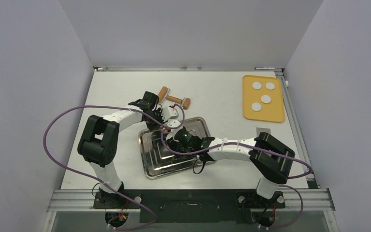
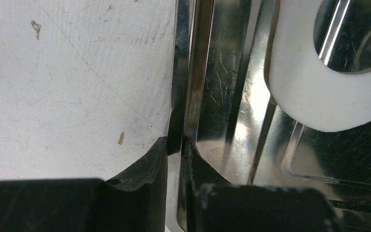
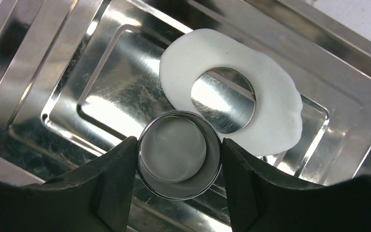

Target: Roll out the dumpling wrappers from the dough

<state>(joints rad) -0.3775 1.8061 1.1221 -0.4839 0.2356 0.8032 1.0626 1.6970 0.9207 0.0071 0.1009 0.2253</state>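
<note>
Our right gripper clamps the ring cutter upright, our left gripper pinches the tray rim; dumpling wrappers lie flat

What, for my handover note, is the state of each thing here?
Left gripper: shut on the tray rim.
Right gripper: closed around the cutter ring.
Tray: flat on the table.
Dough sheet: flat in tray, one round hole cut.
Wrappers: four, flat on the yellow mat.
Rolling pin: lying on the table, unheld.
</note>
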